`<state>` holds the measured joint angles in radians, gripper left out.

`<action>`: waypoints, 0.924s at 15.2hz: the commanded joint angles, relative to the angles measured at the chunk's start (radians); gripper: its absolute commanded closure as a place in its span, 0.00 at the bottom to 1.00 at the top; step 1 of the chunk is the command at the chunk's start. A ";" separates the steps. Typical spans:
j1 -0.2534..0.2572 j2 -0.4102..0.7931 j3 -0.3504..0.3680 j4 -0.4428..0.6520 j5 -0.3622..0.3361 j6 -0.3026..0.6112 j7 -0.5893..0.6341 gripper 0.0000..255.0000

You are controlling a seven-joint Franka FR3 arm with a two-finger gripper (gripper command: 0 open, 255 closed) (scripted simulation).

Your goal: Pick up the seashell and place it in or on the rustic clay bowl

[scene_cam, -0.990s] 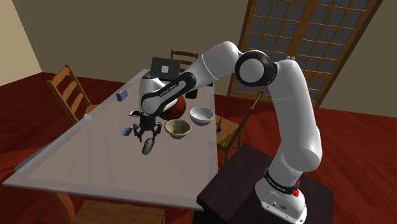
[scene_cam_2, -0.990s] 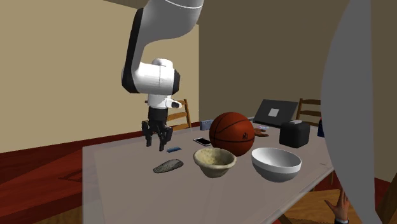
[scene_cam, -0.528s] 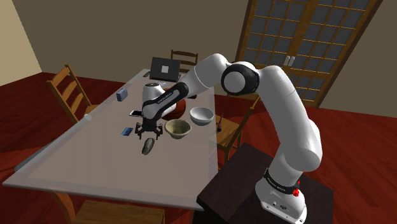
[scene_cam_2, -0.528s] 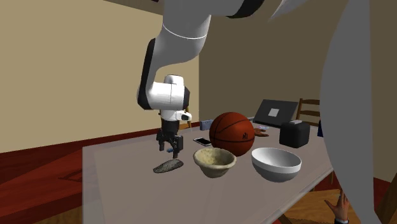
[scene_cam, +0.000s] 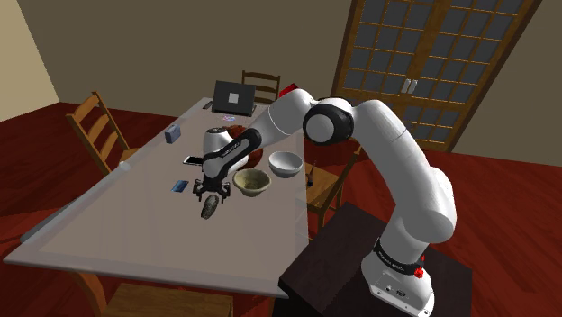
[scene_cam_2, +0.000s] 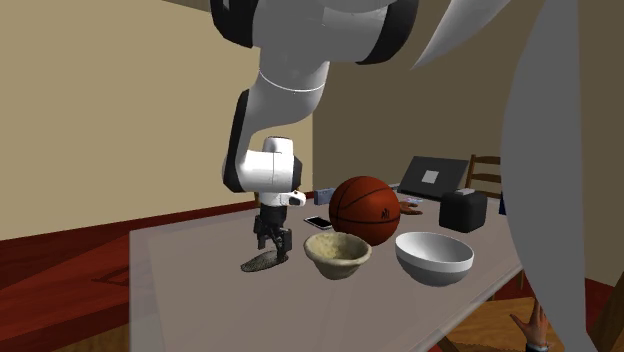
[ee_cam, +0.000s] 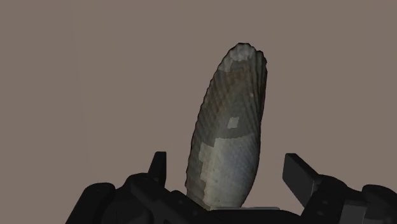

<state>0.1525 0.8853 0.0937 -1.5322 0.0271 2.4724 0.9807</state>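
The seashell (scene_cam: 210, 208) (scene_cam_2: 263, 262) is a long grey-green ribbed shell lying flat on the pale table (scene_cam: 135, 225). My gripper (scene_cam: 209, 194) (scene_cam_2: 270, 243) hangs low right over it, open. In the wrist view the shell (ee_cam: 226, 137) lies lengthwise between the two black fingertips (ee_cam: 296, 168), which stand apart on either side without touching it. The rustic clay bowl (scene_cam: 253, 183) (scene_cam_2: 337, 255), beige and rough, stands on the table just beside the shell, toward the shoulder view's right.
A white bowl (scene_cam: 285, 164) (scene_cam_2: 434, 257) sits beyond the clay bowl. An orange basketball (scene_cam_2: 365, 208), a laptop (scene_cam: 232, 96), a black box (scene_cam_2: 463, 209) and a small phone (scene_cam: 178, 186) also lie on the table. A wooden chair (scene_cam: 95, 126) stands at the table's side.
The arm has come down and shifted toward the shell: the open gripper was above and beside it, and now its fingers straddle the shell near the tabletop. The shell has not moved.
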 commanded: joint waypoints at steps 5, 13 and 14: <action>0.002 0.034 -0.002 0.022 -0.001 0.012 0.000 0.00; 0.002 0.033 -0.002 0.021 -0.001 0.012 0.000 1.00; 0.002 0.033 -0.002 0.021 -0.001 0.012 0.000 1.00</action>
<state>0.1545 0.9185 0.0921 -1.5107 0.0261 2.4849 0.9804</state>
